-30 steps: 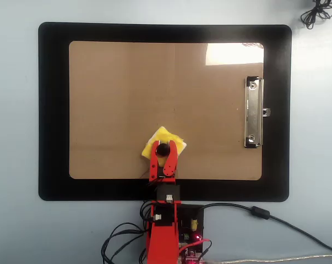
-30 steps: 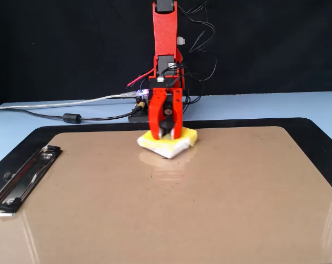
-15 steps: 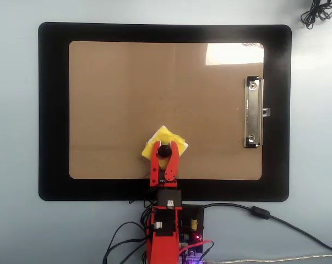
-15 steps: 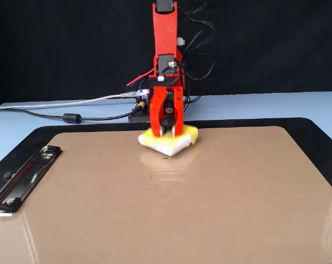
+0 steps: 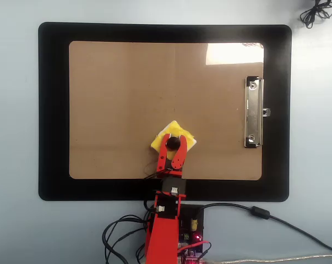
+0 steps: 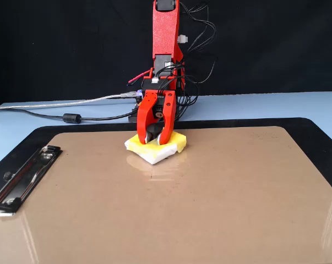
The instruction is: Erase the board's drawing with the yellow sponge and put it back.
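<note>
The brown board [image 5: 121, 93] lies on a black mat, its silver clip [image 5: 254, 113] at the right in the overhead view; it also shows in the fixed view [image 6: 210, 192]. The yellow sponge [image 5: 182, 133] with white edging rests on the board near its lower middle, also seen in the fixed view [image 6: 174, 144]. My red gripper [image 5: 173, 144] is shut on the sponge's black knob [image 5: 173, 143], pressing it on the board; it also shows in the fixed view [image 6: 153, 137]. No drawing is visible on the board.
The black mat [image 5: 53, 110] surrounds the board on a light blue table. The arm's base and cables [image 5: 171, 236] sit below the mat in the overhead view. A black cable [image 5: 314, 11] lies at the top right corner.
</note>
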